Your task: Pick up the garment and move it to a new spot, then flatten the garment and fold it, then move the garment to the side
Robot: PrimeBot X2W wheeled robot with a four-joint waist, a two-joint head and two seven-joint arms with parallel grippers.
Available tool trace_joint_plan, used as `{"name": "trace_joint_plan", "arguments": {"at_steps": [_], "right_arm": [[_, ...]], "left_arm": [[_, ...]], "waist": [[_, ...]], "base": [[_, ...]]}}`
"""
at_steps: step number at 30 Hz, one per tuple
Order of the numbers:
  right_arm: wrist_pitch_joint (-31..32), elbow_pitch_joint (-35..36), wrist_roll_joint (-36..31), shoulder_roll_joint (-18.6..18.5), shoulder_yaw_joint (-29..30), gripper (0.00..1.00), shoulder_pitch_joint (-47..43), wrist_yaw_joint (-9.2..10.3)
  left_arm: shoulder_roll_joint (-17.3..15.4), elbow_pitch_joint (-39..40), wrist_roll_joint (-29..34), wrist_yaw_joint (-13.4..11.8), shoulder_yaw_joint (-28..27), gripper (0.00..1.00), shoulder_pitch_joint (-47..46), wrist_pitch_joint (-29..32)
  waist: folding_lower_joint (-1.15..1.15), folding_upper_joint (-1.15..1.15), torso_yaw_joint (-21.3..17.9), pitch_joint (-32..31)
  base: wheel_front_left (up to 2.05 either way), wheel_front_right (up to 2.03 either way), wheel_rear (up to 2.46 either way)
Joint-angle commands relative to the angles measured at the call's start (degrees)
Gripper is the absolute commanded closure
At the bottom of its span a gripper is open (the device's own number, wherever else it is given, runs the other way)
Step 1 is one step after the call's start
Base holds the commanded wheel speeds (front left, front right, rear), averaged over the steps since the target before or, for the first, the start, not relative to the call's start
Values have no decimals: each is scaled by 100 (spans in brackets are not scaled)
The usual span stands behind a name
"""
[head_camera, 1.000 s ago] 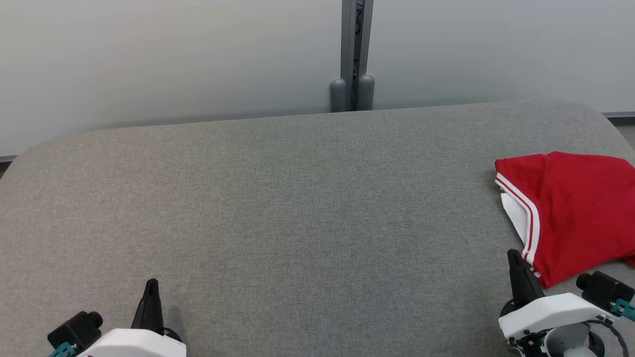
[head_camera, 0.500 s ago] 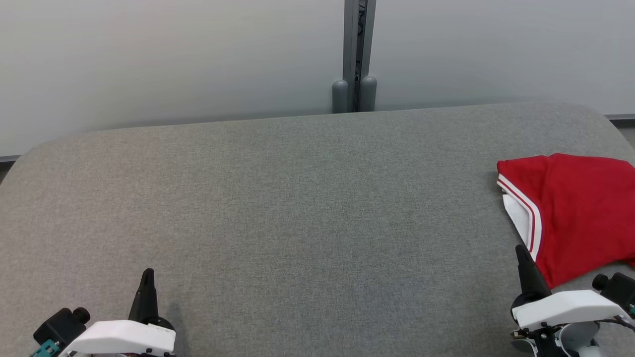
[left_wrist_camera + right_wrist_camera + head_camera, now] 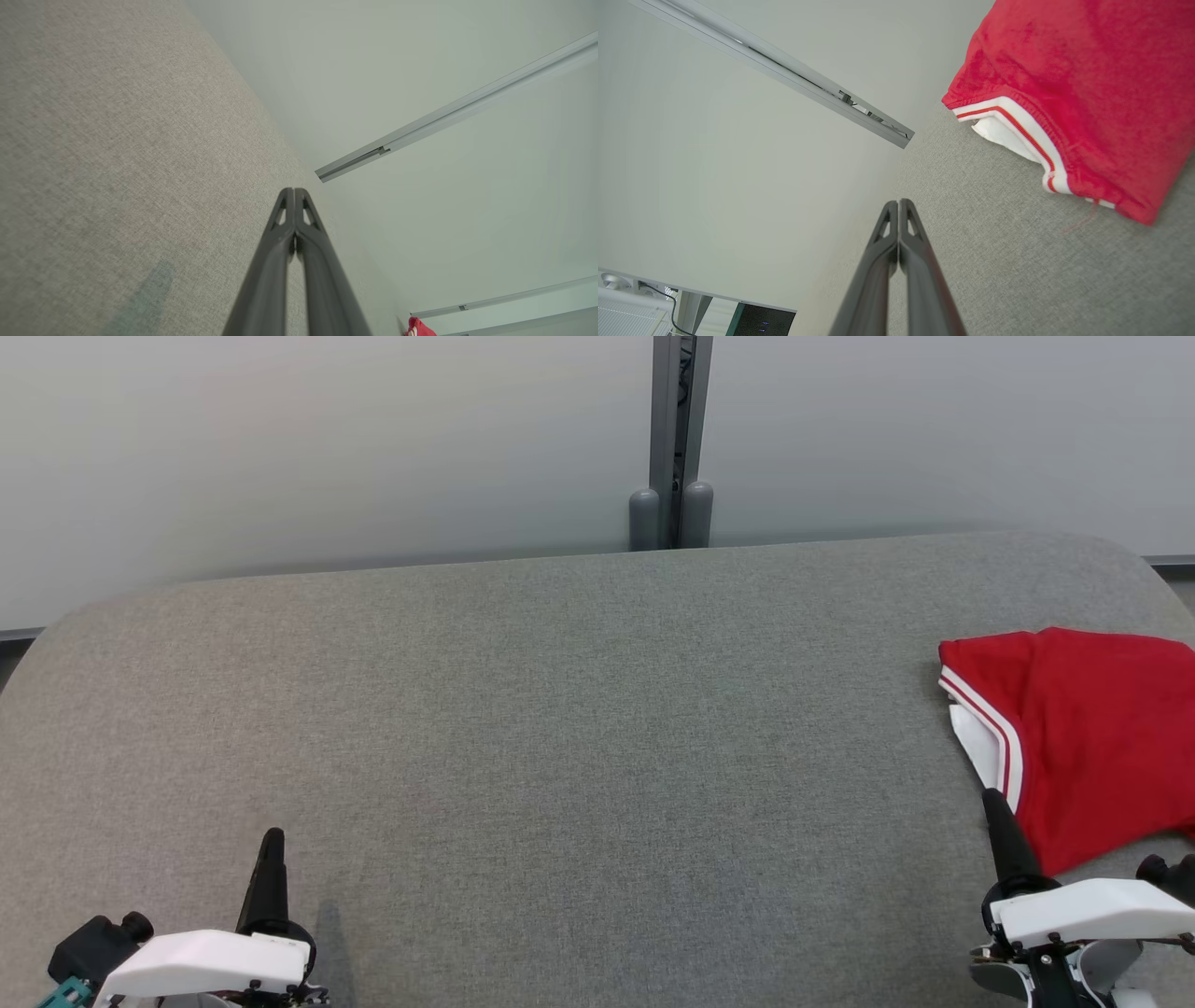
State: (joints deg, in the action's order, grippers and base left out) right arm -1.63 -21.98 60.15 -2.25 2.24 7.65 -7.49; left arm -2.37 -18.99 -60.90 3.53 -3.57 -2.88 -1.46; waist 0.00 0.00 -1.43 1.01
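the red garment lies folded at the far right of the table, just ahead-right of the right gripper and well apart from the left gripper. both grippers are pinched shut and empty. its striped hem faces left, and its long axis seems to run sideways, though the head view crops it.

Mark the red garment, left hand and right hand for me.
red garment (image 3: 1092,737), head view, red cloth middle.
left hand (image 3: 272,838), head view, tip of shut fingers.
right hand (image 3: 993,799), head view, tip of shut fingers.
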Motion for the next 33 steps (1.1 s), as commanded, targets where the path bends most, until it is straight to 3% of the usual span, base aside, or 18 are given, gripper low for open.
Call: {"name": "trace_joint_plan", "arguments": {"at_steps": [1,33], "right_arm": [[48,110,169,-51,41,100,19,-1],[484,510,1885,-72,263,100,-82,-1]], "left_arm": [[-41,94,-168,51,-41,100,-192,33],[-55,333,-1837,253,-195,100,-294,470]], "waist": [[0,0,3,-2],[0,0,72,-42]], "base": [[0,0,0],[0,0,0]]}}
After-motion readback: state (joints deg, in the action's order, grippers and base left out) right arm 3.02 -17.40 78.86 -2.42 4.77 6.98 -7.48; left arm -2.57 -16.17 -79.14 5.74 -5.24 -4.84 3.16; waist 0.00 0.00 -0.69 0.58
